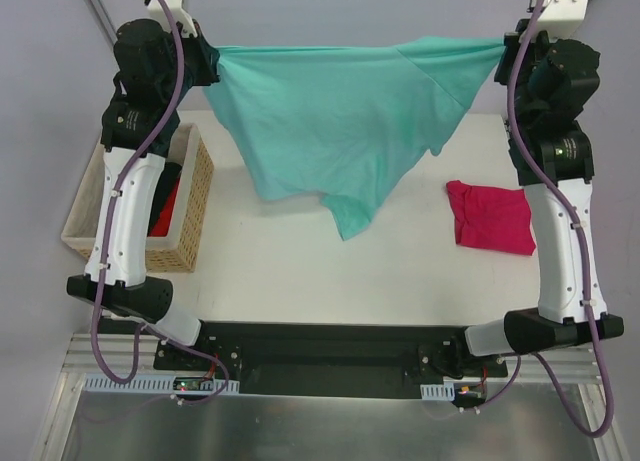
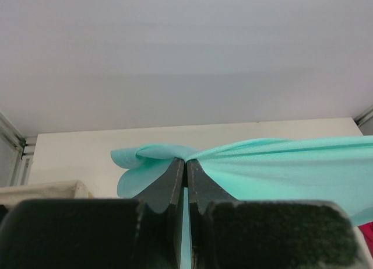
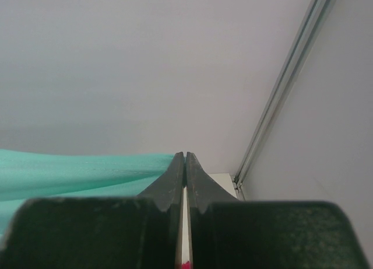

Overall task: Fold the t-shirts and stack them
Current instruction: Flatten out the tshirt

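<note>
A teal-green t-shirt [image 1: 340, 121] hangs spread in the air between both arms above the table's far half, its lowest point drooping toward the table [image 1: 300, 271]. My left gripper [image 1: 213, 63] is shut on its left corner; in the left wrist view [image 2: 185, 162] the teal cloth [image 2: 280, 170] bunches at the closed tips. My right gripper [image 1: 502, 49] is shut on the right corner, and the cloth [image 3: 81, 170] stretches left from it [image 3: 185, 157]. A folded magenta-pink t-shirt [image 1: 492, 217] lies at the table's right.
A tan woven basket [image 1: 190, 206] stands at the table's left edge with dark and red cloth [image 1: 165, 206] inside. A grey wall and a metal frame post [image 3: 285, 82] rise behind the table.
</note>
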Tool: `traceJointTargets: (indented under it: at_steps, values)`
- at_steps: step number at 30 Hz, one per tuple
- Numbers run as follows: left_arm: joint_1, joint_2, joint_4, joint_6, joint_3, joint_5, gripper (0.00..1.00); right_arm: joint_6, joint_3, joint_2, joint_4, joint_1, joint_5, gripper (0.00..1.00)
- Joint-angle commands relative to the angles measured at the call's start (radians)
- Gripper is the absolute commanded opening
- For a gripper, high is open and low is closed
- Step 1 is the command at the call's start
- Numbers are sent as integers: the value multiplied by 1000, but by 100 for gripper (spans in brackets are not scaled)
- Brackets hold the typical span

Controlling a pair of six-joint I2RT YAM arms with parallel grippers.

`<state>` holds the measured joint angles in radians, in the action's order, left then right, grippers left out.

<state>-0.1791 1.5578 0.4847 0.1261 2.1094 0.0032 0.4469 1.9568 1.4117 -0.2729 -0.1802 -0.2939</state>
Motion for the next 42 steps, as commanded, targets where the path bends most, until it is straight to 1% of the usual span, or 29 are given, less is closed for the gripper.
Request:
traceJointTargets:
  at_steps: [1,13,17,22,28,34,38,42]
  values:
    - [-2,-85,-23,-40,-37,-114,0,39,-24,-91,64,4,-93,1]
    - [-46,-240,-23,-48,-172,-160,0,27,-130,-241,57,-8,-108,1]
    - [-51,-294,-23,-43,-236,-170,0,10,-150,-261,34,-8,-116,1]
    - [-51,-324,-20,-43,-314,-190,0,-16,-174,-269,5,-11,-129,1]
    - [-51,-326,5,-43,-347,-203,0,-37,-182,-257,-31,-12,-148,1]
    - [-51,-277,40,-23,-345,-200,0,-51,-164,-195,-60,-15,-163,1]
    - [-51,-246,49,-6,-342,-196,0,-73,-190,-177,-55,-16,-172,1]
    - [-51,-251,54,-2,-348,-209,0,-73,-200,-177,-42,-16,-175,1]
